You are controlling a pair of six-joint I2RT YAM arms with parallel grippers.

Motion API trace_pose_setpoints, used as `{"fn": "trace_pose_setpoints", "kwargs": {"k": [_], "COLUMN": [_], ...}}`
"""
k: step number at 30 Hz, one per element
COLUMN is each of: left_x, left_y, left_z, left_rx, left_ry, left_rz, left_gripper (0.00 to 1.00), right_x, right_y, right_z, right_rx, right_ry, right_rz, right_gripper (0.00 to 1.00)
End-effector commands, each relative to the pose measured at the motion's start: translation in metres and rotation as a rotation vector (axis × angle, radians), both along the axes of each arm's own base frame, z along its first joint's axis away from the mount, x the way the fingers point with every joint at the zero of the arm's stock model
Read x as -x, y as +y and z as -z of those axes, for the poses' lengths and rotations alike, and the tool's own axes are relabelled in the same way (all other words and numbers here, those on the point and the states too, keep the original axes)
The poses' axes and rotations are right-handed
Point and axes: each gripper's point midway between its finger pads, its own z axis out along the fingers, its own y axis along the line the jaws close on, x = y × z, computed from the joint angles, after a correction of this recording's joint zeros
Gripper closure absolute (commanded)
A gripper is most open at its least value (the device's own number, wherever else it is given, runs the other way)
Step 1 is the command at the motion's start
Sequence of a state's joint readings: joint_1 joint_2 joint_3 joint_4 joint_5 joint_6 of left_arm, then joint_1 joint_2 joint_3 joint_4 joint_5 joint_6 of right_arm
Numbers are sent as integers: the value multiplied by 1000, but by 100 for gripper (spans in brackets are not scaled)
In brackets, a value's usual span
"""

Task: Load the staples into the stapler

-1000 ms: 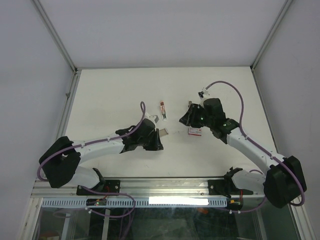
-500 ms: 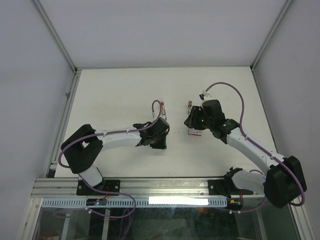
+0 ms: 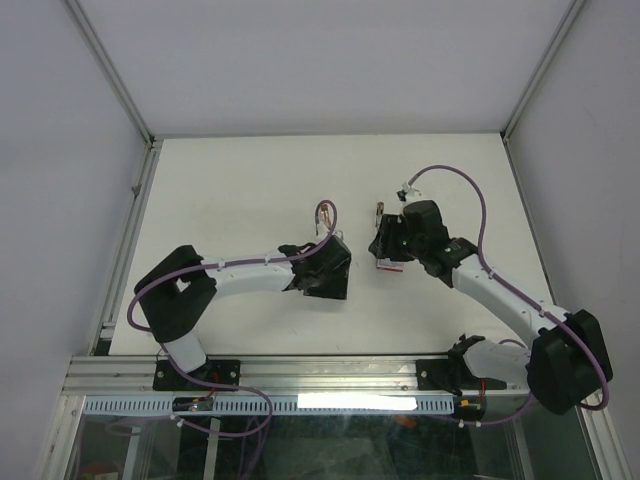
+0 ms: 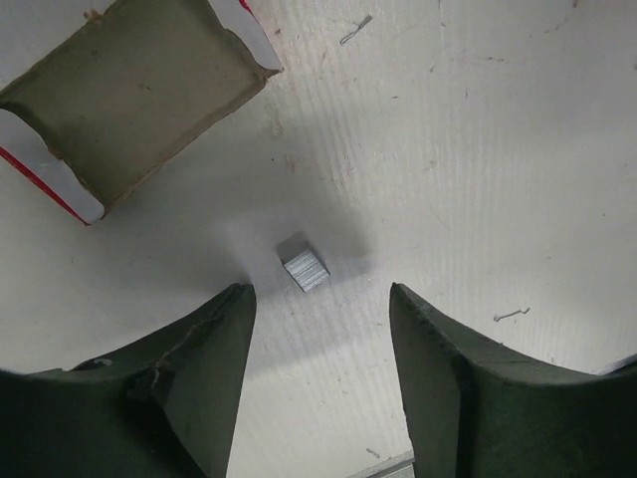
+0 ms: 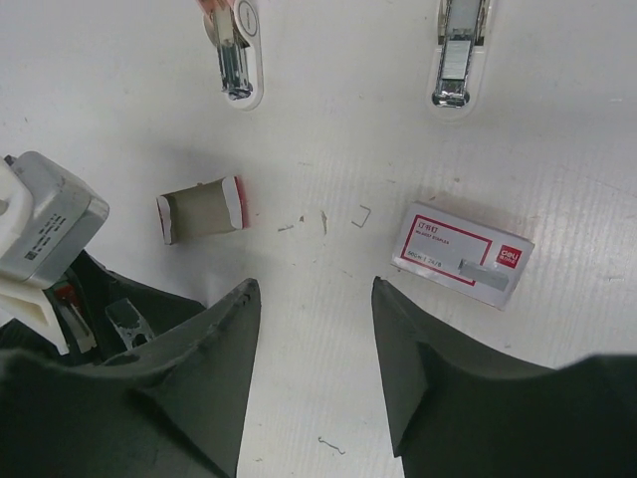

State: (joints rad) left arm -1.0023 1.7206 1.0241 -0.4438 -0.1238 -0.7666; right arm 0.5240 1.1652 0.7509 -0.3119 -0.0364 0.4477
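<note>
Left wrist camera showed the left end effector open over a small grey metal block of staples on the white table, just beside the open brown cardboard tray. The right end effector, also open, hovered near the white rectangular box with a red mark, apart from that tray. A skewed pinch risked flicking or splitting the block.

Right wrist view: two white oblong stapler parts, at eleven and one o'clock; one staples box at three; one open cardboard tray at nine; four loose staples near centre and six. Left wrist view: one staple block, centre
</note>
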Motion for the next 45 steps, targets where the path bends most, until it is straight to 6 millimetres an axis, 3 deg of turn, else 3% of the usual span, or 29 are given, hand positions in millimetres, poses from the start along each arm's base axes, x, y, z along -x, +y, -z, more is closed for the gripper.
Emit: {"fn": "trace_pose_setpoints", "kwargs": {"k": [1, 5, 7, 12, 17, 20, 23, 26, 35, 45], "left_x": [-11, -24, -39, -95, -149, -159, -154, -146, -142, -142], "left_y": [-8, -2, 16, 96, 174, 209, 236, 246, 245, 243], "left_z": [-35, -82, -99, -133, -183, -196, -200, -198, -205, -203], "left_rx": [53, 119, 152, 205, 255, 266, 220, 177, 191, 198], "left_ry": [-95, -208, -233, -311, -448, -509, -562, -591, -607, -598], "left_rz": [1, 26, 13, -57, -180, -258, -314, -331, -323, -320], "left_gripper": [38, 21, 15, 6, 1, 1, 1, 1, 1, 1], "right_x": [-11, -6, 1, 24, 43, 48, 48, 51, 57, 56], "right_y": [7, 17, 21, 50, 78, 89, 100, 105, 116, 113], "right_z": [-17, -12, -5, 9, 26, 39, 51, 60, 80, 81], "right_rx": [-12, 13, 68, 114, 189, 269, 352, 422, 486, 506], "right_ry": [-50, 3, 41, 93, 159, 195, 211, 229, 269, 261], "right_rz": [-4, -48, -66, -160, -163, -138, -130, -139, -149, -140], "right_gripper": [48, 47, 47, 40, 43, 49, 55, 55, 59, 69]}}
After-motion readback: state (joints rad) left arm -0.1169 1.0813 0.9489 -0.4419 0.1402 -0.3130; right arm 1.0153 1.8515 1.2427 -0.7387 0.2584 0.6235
